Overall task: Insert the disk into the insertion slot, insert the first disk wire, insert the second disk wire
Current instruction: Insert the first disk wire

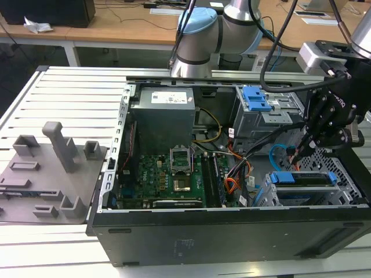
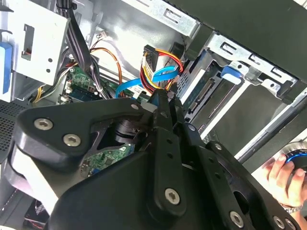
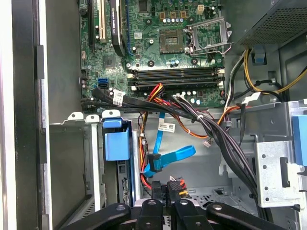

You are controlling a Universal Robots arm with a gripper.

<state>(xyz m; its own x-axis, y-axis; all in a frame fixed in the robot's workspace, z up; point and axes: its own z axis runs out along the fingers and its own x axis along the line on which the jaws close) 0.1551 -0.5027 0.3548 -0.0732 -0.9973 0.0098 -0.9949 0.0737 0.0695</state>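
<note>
The disk (image 1: 302, 178) sits low in the near part of the open computer case (image 1: 232, 237), toward the exterior view's right. We see it seated in the insertion slot (image 1: 327, 198), its blue carrier lying along the top of the light-grey cage.

Just above and behind the cage hangs the gripper (image 3: 165, 186). In both wrist views we find its fingers (image 2: 160, 103) drawn close, with only a narrow gap. We cannot tell whether they pinch anything.

Just past the fingertips, in the first wrist view, the second disk wire (image 3: 175, 155) curves in a light-blue loop, its small dark plug beside the cage wall. We cannot tell whether that plug is seated. The orange, red and yellow wire bundle (image 2: 168, 57) runs beside it to a dark plug of its own, beyond the fingertips in the second wrist view. At the edge of that view we also see a person's hand (image 2: 280, 175).

Farther into the case lies the green motherboard (image 1: 168, 174), crossed by black cables. Behind it stand the grey power supply (image 1: 162, 113) and the taller cage (image 1: 258, 119) with its blue latch.

On the slatted table (image 1: 75, 92), at the exterior view's left, rests a grey fixture tray (image 1: 46, 168). The arm (image 1: 214, 26) rises behind the case, with wooden desks (image 1: 116, 26) beyond.
</note>
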